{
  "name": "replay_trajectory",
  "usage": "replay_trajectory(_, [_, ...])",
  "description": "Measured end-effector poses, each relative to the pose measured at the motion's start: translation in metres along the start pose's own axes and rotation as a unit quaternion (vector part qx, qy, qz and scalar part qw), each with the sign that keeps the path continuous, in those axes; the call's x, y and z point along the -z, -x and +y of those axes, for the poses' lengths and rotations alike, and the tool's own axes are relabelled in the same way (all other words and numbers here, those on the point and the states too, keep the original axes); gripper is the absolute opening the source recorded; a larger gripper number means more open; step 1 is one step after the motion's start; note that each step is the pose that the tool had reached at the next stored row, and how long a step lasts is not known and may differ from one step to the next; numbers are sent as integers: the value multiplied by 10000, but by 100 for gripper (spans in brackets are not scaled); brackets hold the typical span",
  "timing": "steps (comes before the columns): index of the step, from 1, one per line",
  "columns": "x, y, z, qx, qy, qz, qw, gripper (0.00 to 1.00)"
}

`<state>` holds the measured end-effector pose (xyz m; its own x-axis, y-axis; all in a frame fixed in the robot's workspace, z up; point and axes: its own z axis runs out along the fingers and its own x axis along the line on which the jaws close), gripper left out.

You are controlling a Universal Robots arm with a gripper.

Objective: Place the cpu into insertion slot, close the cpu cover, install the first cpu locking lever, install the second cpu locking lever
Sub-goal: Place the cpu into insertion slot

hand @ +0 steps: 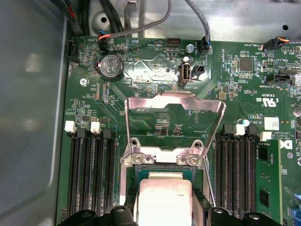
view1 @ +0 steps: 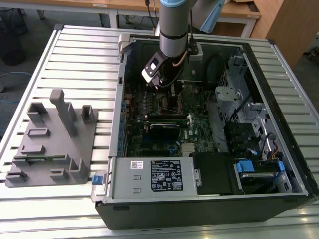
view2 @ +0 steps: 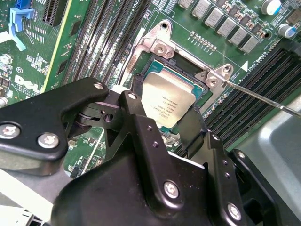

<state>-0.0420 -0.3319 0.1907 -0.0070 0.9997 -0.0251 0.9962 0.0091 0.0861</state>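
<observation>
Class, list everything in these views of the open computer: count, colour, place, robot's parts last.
table: one, silver slatted, under everything.
fixture plate: one, grey, on the table, exterior view's left.
computer case: one, black, open on the table.
power supply: one, silver, inside the case.
graphics card: one, black, mid-board.
insertion slot: one, dark, on the green board.
memory slots: several, black, flanking the insertion slot.
coin battery: one, silver, on the green board.
cpu cover: one, silver, raised open.
locking levers: two seen, silver, beside the slot.
cpu: one, silver-grey, held at the slot.
arm: one, grey and blue, reaching into the case.
tool: one, black, shut on the cpu.
</observation>
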Motion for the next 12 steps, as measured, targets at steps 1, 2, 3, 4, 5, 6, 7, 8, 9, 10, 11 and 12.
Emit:
replay_trajectory(1, [0,0,0,0,0,0,10000,54])
replay_trajectory(2, [0,0,0,0,0,0,10000,54])
replay_trajectory(3, [0,0,0,0,0,0,10000,54])
replay_trajectory(4, [-1,0,0,0,0,0,10000,54])
replay_trajectory(5, [-1,0,0,0,0,0,10000,54])
replay_trajectory(6, [-1,0,0,0,0,0,10000,54])
replay_trajectory(7, [-1,0,0,0,0,0,10000,54])
replay_trajectory(8, [-2,-1,1,0,3,2,10000,55])
replay_trajectory(9, [-6,-3,2,0,7,9,10000,55])
replay_trajectory(10, [-11,-6,3,-1,10,15,10000,60])
replay_trajectory(11, [-8,-4,2,0,6,10,10000,60])
replay_trajectory(12, [-2,-1,1,0,1,2,10000,67])
